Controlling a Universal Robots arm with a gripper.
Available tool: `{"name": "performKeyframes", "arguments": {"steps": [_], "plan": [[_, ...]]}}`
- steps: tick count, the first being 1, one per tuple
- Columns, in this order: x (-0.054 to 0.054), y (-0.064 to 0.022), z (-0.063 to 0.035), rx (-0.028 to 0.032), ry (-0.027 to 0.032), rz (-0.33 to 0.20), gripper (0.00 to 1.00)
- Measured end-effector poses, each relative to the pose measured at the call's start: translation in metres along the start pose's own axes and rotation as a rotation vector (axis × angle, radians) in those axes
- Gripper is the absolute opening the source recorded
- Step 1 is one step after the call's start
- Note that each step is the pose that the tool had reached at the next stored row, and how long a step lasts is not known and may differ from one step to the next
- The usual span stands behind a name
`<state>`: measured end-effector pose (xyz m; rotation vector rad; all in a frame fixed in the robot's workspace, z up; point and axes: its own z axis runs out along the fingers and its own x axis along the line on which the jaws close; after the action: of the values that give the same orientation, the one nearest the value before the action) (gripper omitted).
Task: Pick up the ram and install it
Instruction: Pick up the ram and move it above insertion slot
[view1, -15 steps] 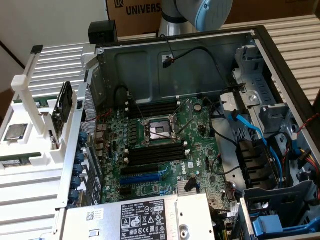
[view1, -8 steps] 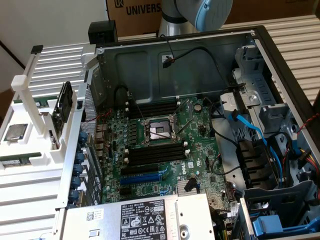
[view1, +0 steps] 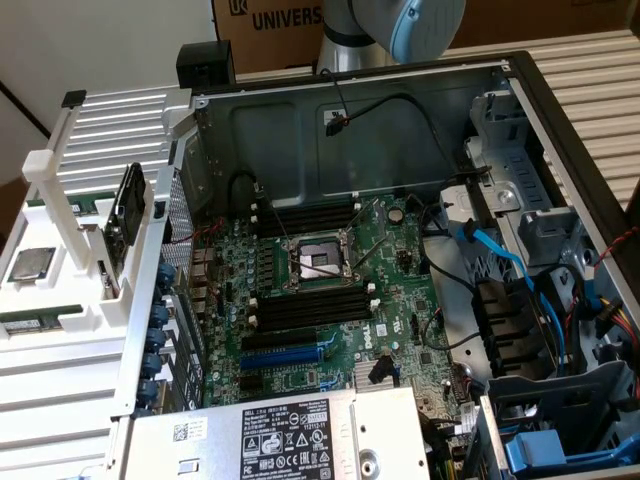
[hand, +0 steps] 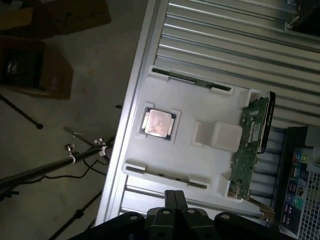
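Exterior view, from its left: we see the ram lying in a groove of the white holder on the ribbed counter, beside a processor chip; the open computer case stands to the right, its black memory slots facing up; in the wrist view the claw hangs above the holder, drawn narrow, holding nothing.

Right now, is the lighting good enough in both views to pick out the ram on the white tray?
Exterior view: evenly lit, white tray and motherboard bright, no harsh glare. Wrist view: dim, floor dark, CPU glints, and the ram reads as a dark strip along the tray's edge.
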<state>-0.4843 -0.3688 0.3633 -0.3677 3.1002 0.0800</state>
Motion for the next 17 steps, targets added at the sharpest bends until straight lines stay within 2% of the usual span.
{"name": "performKeyframes", "arguments": {"steps": [7, 8, 17], "plan": [[0.0000, 0.0000, 0.0001, -0.0031, 0.0062, -0.127, 0.11], [0.0000, 0.0000, 0.0001, -0.0044, 0.0089, -0.181, 0.11], [0.0000, 0.0000, 0.0005, -0.0084, 0.0168, -0.345, 0.11]]}}
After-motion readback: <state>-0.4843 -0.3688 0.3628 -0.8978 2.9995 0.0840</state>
